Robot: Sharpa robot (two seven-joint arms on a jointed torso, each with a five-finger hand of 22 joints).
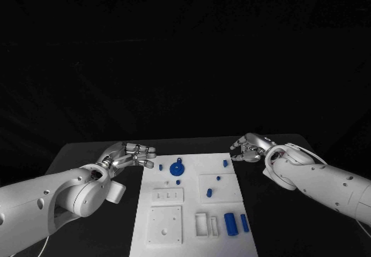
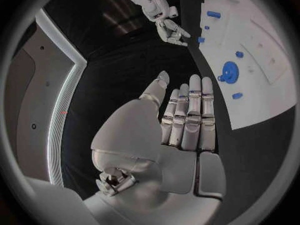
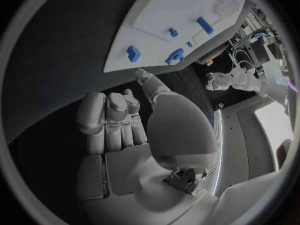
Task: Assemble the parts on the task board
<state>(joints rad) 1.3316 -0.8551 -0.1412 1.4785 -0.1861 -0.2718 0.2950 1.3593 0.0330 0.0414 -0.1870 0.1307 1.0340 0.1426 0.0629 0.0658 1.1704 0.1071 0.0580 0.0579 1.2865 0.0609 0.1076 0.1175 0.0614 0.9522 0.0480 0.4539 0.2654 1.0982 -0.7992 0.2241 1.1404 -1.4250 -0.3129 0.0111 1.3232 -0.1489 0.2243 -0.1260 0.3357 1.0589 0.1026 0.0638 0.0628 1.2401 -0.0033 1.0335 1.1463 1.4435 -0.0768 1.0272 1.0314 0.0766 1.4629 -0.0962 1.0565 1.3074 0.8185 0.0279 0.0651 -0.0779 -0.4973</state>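
though near task board [image 1: 193,235], right robot hand [image 1: 249,148] fingertips indistinct.
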